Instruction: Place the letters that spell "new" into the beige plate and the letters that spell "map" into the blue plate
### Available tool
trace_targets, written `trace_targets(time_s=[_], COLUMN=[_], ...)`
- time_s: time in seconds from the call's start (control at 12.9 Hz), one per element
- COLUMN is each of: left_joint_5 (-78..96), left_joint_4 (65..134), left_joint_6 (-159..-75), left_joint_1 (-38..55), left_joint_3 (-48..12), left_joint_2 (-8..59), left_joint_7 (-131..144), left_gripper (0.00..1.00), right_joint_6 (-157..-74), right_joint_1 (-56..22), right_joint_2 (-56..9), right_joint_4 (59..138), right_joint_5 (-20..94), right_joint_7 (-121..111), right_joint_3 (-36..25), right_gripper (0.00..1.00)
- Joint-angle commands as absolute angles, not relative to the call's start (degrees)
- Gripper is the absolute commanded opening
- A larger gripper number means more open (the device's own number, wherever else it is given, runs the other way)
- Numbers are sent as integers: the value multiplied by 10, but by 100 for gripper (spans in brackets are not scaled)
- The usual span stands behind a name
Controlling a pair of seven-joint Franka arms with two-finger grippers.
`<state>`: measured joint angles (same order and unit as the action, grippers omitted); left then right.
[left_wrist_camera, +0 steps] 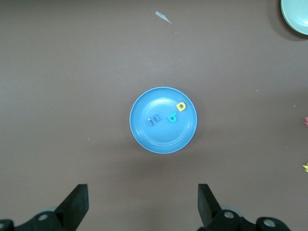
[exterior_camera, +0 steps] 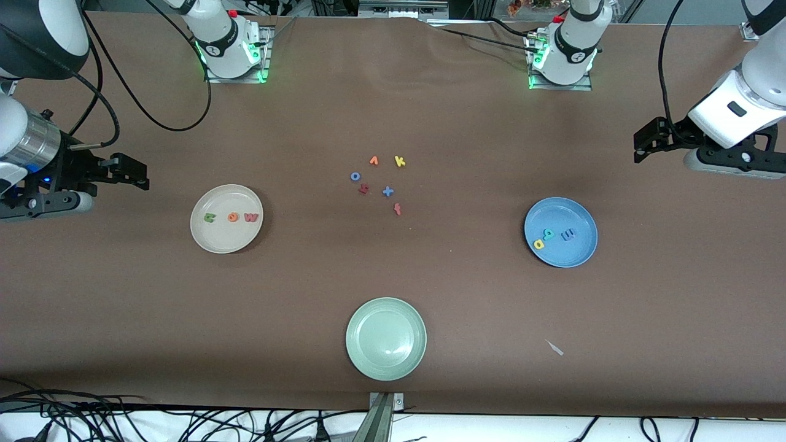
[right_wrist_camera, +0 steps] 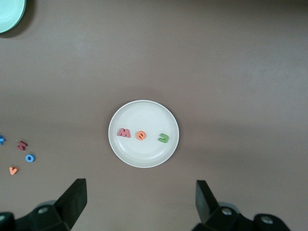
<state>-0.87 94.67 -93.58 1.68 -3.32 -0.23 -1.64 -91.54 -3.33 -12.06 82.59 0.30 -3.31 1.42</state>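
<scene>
table [exterior_camera: 393, 110]: brown, bearing three plates
beige plate [exterior_camera: 216, 240]: toward the right arm's end, holds green n [exterior_camera: 210, 217], orange e [exterior_camera: 233, 217], pink w [exterior_camera: 250, 217]
blue plate [exterior_camera: 577, 255]: toward the left arm's end, holds blue m [exterior_camera: 568, 234], teal a [exterior_camera: 548, 234], yellow p [exterior_camera: 539, 244]
green plate [exterior_camera: 385, 339]: nearest the front camera
left gripper [left_wrist_camera: 142, 204]: waits, fingers spread, above the table by the blue plate
right gripper [right_wrist_camera: 139, 202]: waits, fingers spread, by the beige plate
spare letters [exterior_camera: 377, 181]: mid-table

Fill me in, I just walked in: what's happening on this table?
Nothing is being handled. The green n, orange e and red-pink w lie in the beige plate; the blue m, teal a and yellow p lie in the blue plate. Both arms wait: left end effector open over the table near the blue plate, right end effector open near the beige one.
</scene>
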Motion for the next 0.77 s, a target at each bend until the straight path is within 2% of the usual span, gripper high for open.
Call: trace_targets(time_s=[0.0, 0.7], left_joint_5=[-1, -1], left_joint_4=[930, 923], left_joint_6=[-924, -900], left_joint_1=[7, 7], left_joint_3=[-40, -40], left_joint_2=[-6, -3], left_joint_7=[-18, -17], left_gripper=[100, 100], right_joint_6=[-904, -904], right_joint_1=[-26, -24], right_joint_2=[-120, -120], right_joint_4=[817, 817], right_joint_5=[7, 10], right_joint_7=[-50, -57], right_joint_3=[13, 15], right_gripper=[100, 100])
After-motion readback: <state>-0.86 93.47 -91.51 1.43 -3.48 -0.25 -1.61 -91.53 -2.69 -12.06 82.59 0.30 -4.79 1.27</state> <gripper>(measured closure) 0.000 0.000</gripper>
